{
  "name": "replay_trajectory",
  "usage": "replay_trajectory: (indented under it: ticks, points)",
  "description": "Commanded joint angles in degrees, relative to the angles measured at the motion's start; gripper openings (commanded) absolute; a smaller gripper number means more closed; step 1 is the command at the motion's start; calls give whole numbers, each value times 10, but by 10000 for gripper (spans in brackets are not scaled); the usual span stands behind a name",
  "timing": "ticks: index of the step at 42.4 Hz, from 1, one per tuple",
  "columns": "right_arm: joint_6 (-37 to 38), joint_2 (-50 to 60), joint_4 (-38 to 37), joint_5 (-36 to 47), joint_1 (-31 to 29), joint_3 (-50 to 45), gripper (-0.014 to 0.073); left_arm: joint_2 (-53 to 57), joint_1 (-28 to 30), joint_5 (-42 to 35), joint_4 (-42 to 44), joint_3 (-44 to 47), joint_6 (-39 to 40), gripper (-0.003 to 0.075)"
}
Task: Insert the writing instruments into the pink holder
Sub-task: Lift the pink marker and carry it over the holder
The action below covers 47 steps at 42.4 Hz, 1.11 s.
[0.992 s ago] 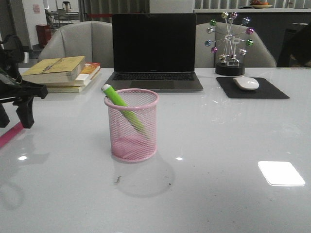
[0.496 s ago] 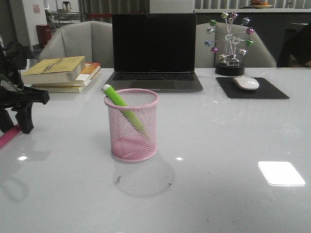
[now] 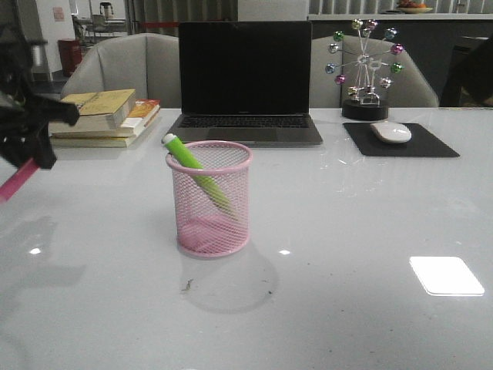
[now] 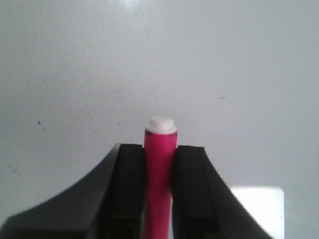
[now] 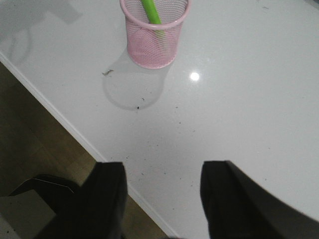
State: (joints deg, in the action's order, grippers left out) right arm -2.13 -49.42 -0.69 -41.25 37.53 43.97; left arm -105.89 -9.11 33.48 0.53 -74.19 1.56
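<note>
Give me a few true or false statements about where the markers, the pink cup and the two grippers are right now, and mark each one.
1. The green marker leans inside the pink holder. True.
2. The left gripper is open with nothing in it. False: it is shut on the pink marker.
3. The pink marker's white end sticks out past the fingertips. True.
4. The right gripper holds the green marker. False: it is open and holds nothing.
5. The holder lies tipped on its side. False: it stands upright on the table.
</note>
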Motion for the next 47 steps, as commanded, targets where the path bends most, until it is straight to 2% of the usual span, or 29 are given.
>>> replay_trajectory:
  ticks: [1,11,19,25,36,41,47]
  points:
    - [-2,7,-3,38,0,15,454,115,-38,-121,-15,53,-1,93]
    - [-2,7,-3,38,0,15,454,302,-155,-402,-32,222,-1,93]
    - [-2,7,-3,38,0,15,454,352,-243,-585,-37,307,-1,93]
    - [-2,7,-3,38,0,15,454,311,-295,-680,-31,316,-1,93]
    - [-2,7,-3,38,0,15,454,193,-329,-898,-27,316,3,93]
    - [-2,7,-3,38,0,15,454,139,-332,-941,-23,303,3,93]
    - [-2,7,-3,38,0,15,454,86,-332,-945,-23,290,3,93]
